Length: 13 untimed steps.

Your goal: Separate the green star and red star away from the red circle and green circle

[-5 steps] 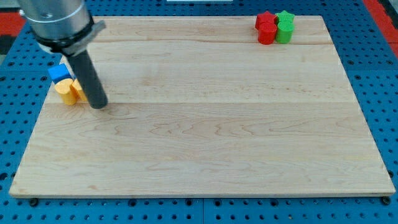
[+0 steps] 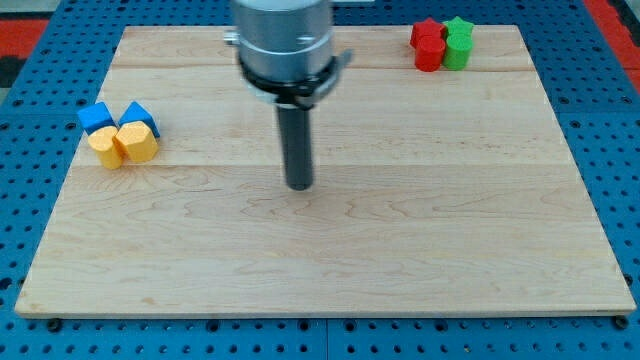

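Rod's hanging straight down, my tip point(image 2: 299, 186) touching bare board mid-table, pushing nothing. The red star point(image 2: 427, 29), green star point(image 2: 458, 27), red circle point(image 2: 430, 53) and green circle point(image 2: 456, 51) are sitting bunched together, touching, at the view's top right, well apart from it.

On the surface point(image 2: 400, 250), my tip point(image 2: 299, 186) stands near the middle. The red star point(image 2: 427, 31), green star point(image 2: 458, 28), red circle point(image 2: 430, 53) and green circle point(image 2: 456, 50) cluster touching at the view's top right, stars behind circles.

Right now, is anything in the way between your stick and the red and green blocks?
No. My tip is mid-board, and only bare wood lies between it and the red star, green star, red circle and green circle at the view's top right.
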Available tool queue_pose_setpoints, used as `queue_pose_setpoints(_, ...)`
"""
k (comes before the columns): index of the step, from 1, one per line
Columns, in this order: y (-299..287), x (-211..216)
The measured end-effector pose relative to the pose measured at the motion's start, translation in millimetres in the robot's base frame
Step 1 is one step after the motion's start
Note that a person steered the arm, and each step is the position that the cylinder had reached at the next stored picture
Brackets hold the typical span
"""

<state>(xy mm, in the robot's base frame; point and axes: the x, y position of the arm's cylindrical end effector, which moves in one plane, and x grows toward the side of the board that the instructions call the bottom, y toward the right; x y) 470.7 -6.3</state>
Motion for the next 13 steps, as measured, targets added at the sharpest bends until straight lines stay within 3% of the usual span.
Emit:
queue_pose_setpoints(1,13,0)
queue_pose_setpoints(2,27,-21)
queue_pose_setpoints(3,82,-61)
queue_pose_setpoints(6,185,-54)
queue_pose_setpoints(7,268,-59)
queue_pose_setpoints(8,335,-122)
queue_pose_setpoints(11,346,-280)
queue_pose_setpoints(12,337,-280)
queue_pose_setpoints(13,288,-279)
